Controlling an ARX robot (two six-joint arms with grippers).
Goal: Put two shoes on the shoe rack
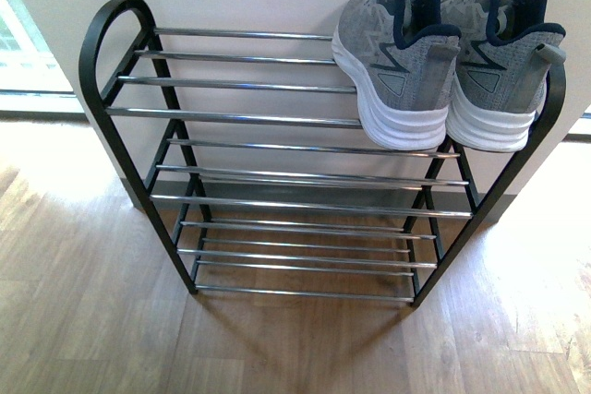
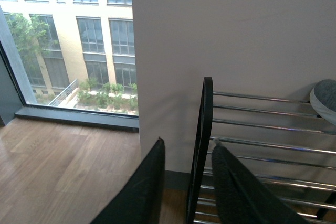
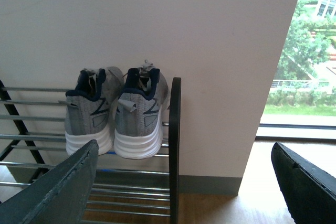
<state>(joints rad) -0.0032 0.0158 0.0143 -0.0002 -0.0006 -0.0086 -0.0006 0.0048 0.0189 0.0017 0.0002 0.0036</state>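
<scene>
Left gripper (image 2: pixel 189 144) and right gripper (image 3: pixel 185 145) gape empty; the sneakers (image 3: pixel 137 114) beyond the right one's fingers (image 3: pixel 68 182) look light and soft-knit (pinch the stiffer heel collar).

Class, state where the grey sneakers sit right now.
Front view: the sneakers sit side by side at the right end of the top shelf of the rack, heels facing the camera.
</scene>
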